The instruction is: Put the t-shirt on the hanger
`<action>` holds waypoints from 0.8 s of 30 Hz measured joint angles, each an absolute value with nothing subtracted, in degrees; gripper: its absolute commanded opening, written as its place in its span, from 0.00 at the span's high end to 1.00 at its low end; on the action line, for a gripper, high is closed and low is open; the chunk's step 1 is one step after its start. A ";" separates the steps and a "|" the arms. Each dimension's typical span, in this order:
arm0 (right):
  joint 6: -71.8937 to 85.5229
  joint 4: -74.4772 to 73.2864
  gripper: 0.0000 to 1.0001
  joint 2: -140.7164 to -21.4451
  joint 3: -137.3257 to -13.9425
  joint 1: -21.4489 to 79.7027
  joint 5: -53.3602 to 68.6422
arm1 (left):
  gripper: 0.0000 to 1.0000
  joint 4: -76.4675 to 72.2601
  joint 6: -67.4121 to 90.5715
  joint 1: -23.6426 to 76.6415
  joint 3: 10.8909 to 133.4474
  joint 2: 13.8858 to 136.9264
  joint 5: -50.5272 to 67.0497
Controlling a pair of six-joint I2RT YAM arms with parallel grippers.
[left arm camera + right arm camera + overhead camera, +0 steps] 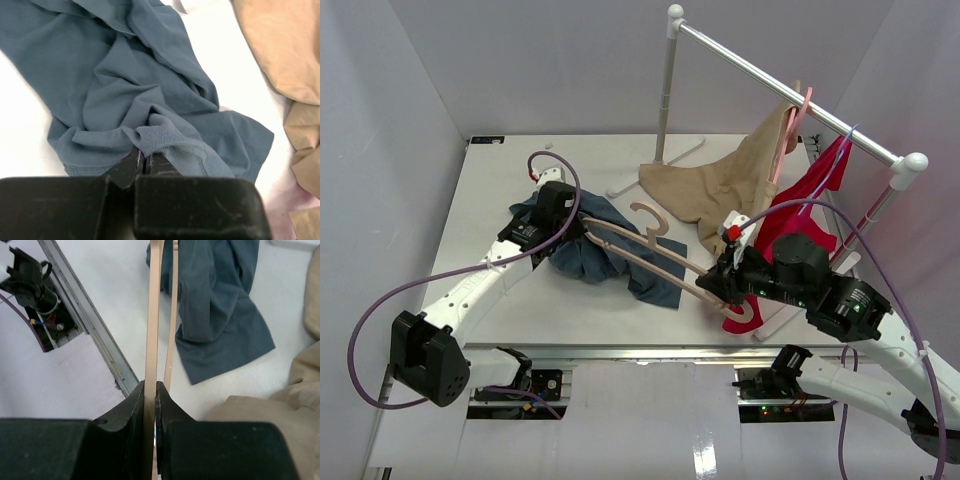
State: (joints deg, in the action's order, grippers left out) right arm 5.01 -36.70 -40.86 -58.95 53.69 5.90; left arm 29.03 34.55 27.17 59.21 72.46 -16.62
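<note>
So far, the t-shirt (585, 258) is left crumpled on the left of the desk (500, 180), its ribbed edge pinched in the closed left claw (144, 159). The hanger (155, 315) is clamped at its near right end by the closed right claw (150, 390). It is pointed at the shirt, which is judged not yet threaded on.

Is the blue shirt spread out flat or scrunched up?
Scrunched up: the t-shirt lies in bunched folds, with its ribbed edge pinched by the left tool.

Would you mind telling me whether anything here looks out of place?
The tan garment looks askew: it trails from the pink hanger down across the table rather than hanging free. The blue t-shirt lies crumpled nearby.
</note>
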 measured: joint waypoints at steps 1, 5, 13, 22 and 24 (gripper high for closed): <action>5.31 -37.12 0.92 -40.73 -58.14 53.69 5.99 | 1.00 29.33 34.36 26.81 59.49 72.70 -16.61; 5.99 -38.52 0.92 -38.95 -55.68 53.67 6.52 | 1.00 29.96 33.87 26.04 59.75 72.86 -16.60; 7.17 -38.83 0.92 -37.74 -53.96 53.67 5.10 | 1.00 30.24 33.04 25.98 59.77 72.12 -14.63; 7.05 -35.40 0.92 -42.21 -53.37 53.69 0.31 | 1.00 31.33 31.53 25.96 59.88 67.92 -11.22; 6.84 -34.06 0.92 -42.29 -52.86 53.69 -1.35 | 1.00 31.36 31.07 25.96 59.96 67.87 -10.10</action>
State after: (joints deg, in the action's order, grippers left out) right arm 6.84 -34.06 -42.29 -52.86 53.69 -1.35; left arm 31.36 31.07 25.96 59.96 67.87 -10.10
